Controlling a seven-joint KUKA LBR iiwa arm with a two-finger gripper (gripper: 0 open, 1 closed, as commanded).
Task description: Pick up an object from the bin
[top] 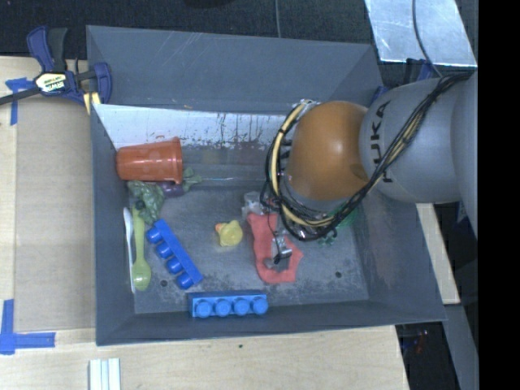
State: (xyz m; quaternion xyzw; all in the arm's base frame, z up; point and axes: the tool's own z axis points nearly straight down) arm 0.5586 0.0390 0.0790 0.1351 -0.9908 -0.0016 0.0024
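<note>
The arm (422, 149) reaches in with wrist angled down, the tool (279, 255) lowered onto the flat red piece (264, 238) just right of the yellow lump (231, 233); tool opening cannot be determined

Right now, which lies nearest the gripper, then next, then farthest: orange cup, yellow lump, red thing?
1. Red thing, directly beneath the gripper.
2. Yellow lump, in the middle, toward the view's left.
3. Orange cup, on its side in the back left corner.

Cup (150, 161) lies behind spoon (140, 254), left of hand (279, 256).
</note>
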